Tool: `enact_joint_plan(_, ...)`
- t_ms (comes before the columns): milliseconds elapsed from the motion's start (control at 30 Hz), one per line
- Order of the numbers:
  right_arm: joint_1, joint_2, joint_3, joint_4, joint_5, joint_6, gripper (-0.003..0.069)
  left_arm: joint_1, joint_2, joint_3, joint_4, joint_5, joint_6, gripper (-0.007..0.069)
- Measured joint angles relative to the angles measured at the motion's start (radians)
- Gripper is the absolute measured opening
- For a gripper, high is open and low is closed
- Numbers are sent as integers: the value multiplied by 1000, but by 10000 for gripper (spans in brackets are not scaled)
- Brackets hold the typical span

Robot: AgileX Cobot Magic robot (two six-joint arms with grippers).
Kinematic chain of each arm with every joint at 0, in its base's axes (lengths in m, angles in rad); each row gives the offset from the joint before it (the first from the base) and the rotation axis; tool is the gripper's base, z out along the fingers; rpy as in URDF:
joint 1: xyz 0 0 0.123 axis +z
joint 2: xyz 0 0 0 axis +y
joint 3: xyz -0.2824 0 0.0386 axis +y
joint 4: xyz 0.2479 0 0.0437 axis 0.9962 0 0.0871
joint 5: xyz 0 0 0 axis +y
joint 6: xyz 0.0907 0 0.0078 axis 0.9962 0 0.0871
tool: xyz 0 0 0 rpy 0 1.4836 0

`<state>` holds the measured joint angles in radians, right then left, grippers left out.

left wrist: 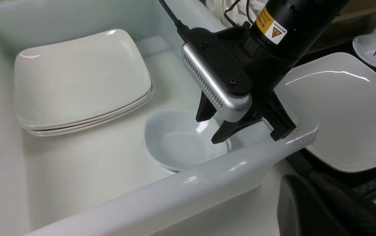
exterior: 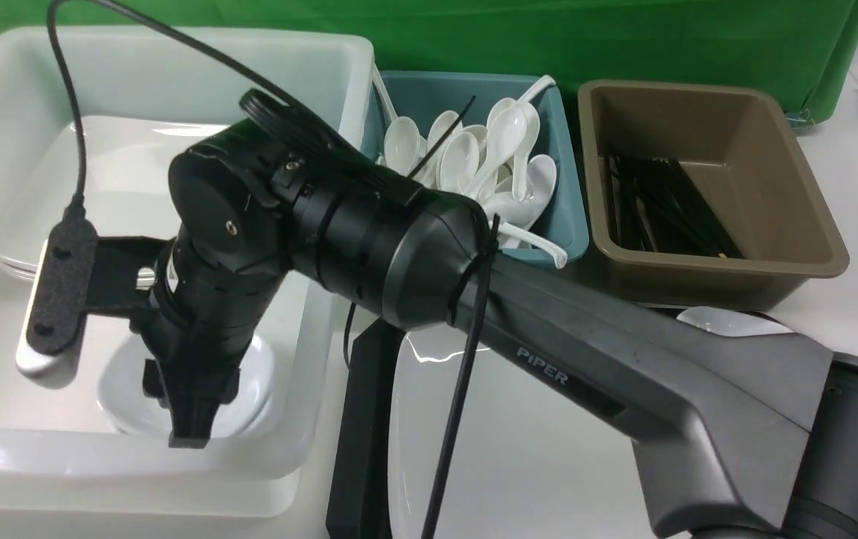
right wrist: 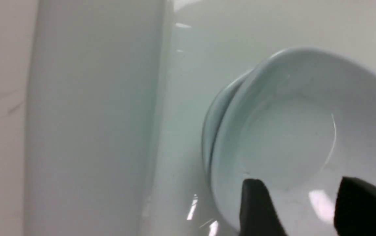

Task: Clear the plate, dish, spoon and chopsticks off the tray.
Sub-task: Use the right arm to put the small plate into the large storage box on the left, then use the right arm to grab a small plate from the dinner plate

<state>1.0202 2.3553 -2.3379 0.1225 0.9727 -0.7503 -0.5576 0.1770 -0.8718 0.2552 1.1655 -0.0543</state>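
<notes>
Looking from the front, I see my right gripper (exterior: 189,438) hanging over the small dish (exterior: 253,374), jaws apart and holding nothing. The dish sits low in the big white tub (exterior: 174,60), close to its near wall, so it is off the tray (exterior: 358,449). In the right wrist view a second rim shows under the dish, so it seems to rest on another one like it. The big plate (exterior: 534,449) is the next thing I would go for. It lies flat on the tray, on the robot's right of my gripper, just past the tub wall. It is square, so it has no long side to line up with. My right arm lies across it and hides its far part, and the bottom of the picture cuts it off. I would need to lift up over the tub wall first, then come back to the right. A dark bumpy lump in the corner of the left wrist view may be my left gripper (left wrist: 322,209); I cannot tell how its jaws stand. A white curved thing (exterior: 728,322) peeks out by the brown bin (exterior: 773,150), half hidden. I cannot find the spoon or chopsticks on the tray.
</notes>
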Motion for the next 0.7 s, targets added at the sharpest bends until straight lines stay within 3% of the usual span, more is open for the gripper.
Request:
enact_joint_plan(200,1,-85,0,-2,130,43,388,0,0,0,-4,0,0,17)
enact_joint_plan(300,4,-201,7,-69,159,220,377,0,0,0,-10,-24,5,17)
enact_joint_plan(400,5,-290,45,-224,159,357,309,0,0,0,-41,-64,34,17)
enact_joint_plan(500,-18,-439,206,-366,159,468,181,0,0,0,-158,-139,130,17)
enact_joint_plan(533,-18,-449,206,-369,159,472,181,0,0,0,-166,-143,135,17)
enact_joint_plan(633,-116,-623,536,-396,156,524,146,0,0,0,-255,-180,210,17)
enact_joint_plan(700,-148,-657,618,-399,155,527,151,0,3,0,-255,-180,218,17)
